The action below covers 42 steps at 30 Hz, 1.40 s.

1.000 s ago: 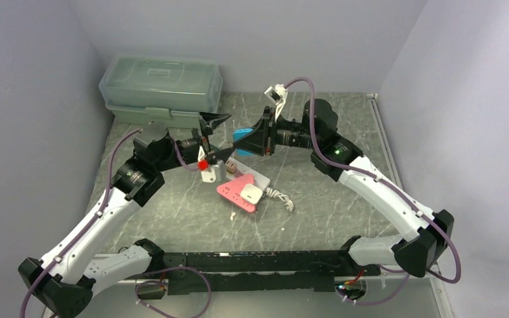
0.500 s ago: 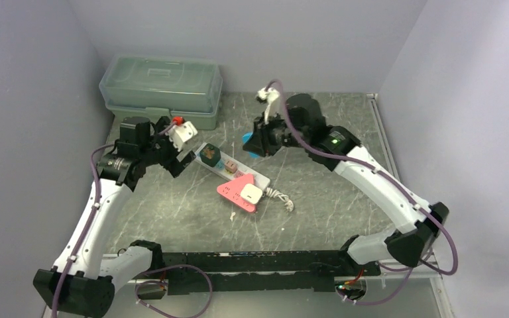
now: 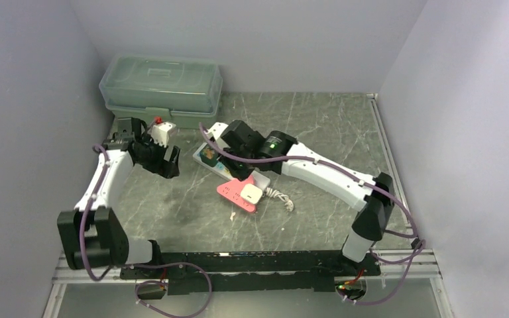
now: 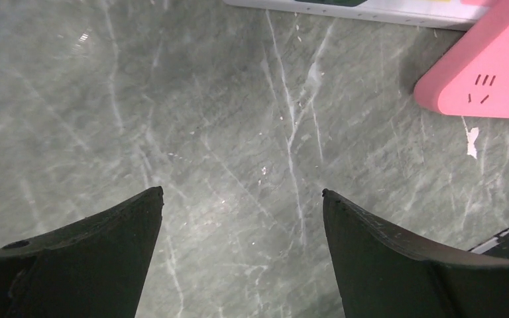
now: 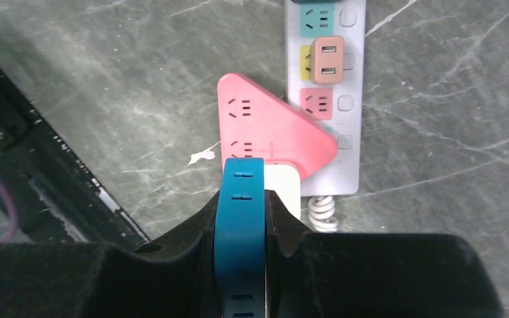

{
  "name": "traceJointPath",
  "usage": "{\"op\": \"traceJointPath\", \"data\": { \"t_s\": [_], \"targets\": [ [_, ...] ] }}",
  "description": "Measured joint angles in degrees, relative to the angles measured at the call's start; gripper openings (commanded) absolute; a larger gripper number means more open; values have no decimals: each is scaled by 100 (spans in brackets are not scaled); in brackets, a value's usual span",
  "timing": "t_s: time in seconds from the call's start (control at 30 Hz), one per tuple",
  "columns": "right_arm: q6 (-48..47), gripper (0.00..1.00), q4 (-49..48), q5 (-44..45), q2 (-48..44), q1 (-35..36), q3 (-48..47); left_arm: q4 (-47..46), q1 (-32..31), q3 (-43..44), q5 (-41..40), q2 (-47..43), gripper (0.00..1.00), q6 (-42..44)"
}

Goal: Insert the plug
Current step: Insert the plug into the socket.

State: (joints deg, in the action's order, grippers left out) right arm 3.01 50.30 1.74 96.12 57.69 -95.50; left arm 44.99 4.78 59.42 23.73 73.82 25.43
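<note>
My right gripper (image 5: 241, 196) is shut on a blue plug (image 5: 240, 232), held above a pink triangular adapter (image 5: 272, 132) and a white plug (image 5: 286, 189). Both sit on a white power strip (image 5: 352, 142) that has coloured sockets and a peach USB adapter (image 5: 326, 59). In the top view the right gripper (image 3: 233, 162) is over the strip (image 3: 262, 179), just behind the pink adapter (image 3: 232, 191). My left gripper (image 4: 242, 192) is open and empty over bare table, left of the strip; it also shows in the top view (image 3: 166, 162).
A translucent green lidded box (image 3: 162, 86) stands at the back left. A coiled white cable (image 3: 280, 197) leaves the strip's right end. A small white scrap (image 3: 232, 216) lies in front of the adapter. The black rail (image 3: 252, 262) runs along the near edge.
My left arm has drawn back to the left, away from the strip, with the gripper open. My right arm has come down, lowering the blue plug over the strip.
</note>
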Motion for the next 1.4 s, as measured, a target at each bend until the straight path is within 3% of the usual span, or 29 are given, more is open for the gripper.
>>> {"op": "traceJointPath", "data": {
  "t_s": [0.17,0.27,0.53,1.1,1.4],
  "targets": [
    [-157,0,24,452,566,264,-293,-59,116,319,424,1054,76,-243],
    [-291,0,17,555,964,365,-348,-151,120,623,822,1473,74,-393],
    [-459,0,-72,632,1408,369,-400,-645,28,879,1582,1777,62,-940],
    [-461,0,-133,691,2026,439,-656,-992,-160,841,1659,2074,41,-1287],
    [-492,0,-9,739,2184,466,-881,-977,-166,614,1519,2175,40,-1235]
  ]
}}
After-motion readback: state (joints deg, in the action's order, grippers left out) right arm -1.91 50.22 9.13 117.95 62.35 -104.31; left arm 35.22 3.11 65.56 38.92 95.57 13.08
